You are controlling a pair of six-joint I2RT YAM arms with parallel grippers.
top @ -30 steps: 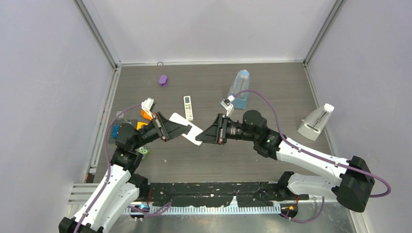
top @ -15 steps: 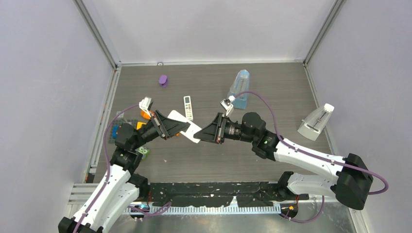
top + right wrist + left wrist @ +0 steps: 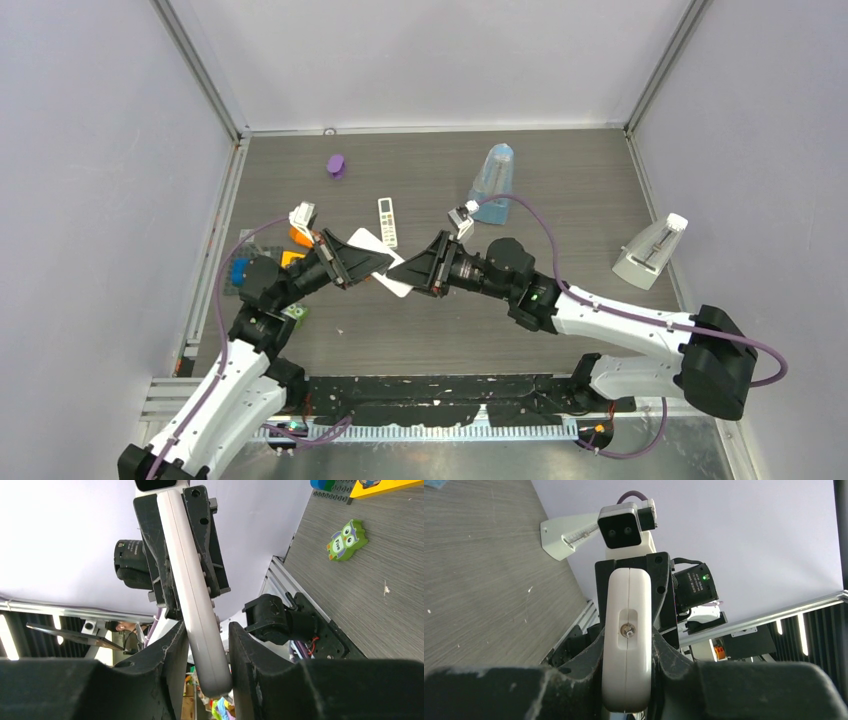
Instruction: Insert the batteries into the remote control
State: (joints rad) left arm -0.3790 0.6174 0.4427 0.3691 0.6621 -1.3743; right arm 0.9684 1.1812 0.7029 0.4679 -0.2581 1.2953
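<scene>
even, soft overhead light with faint shadows; the wrist views blur at their near, dark lower edges.

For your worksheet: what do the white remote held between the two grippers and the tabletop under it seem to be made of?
The remote control looks like white moulded plastic with a smooth satin finish: soft highlights, rounded edges, a recessed metal fastener. The tabletop is probably matte grey wood-grain laminate: fine parallel streaks, no glare.

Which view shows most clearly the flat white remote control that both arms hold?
Left wrist view: the flat white remote control shows its broad face. Right wrist view shows only its thin edge; top view shows it small, partly covered.
</scene>
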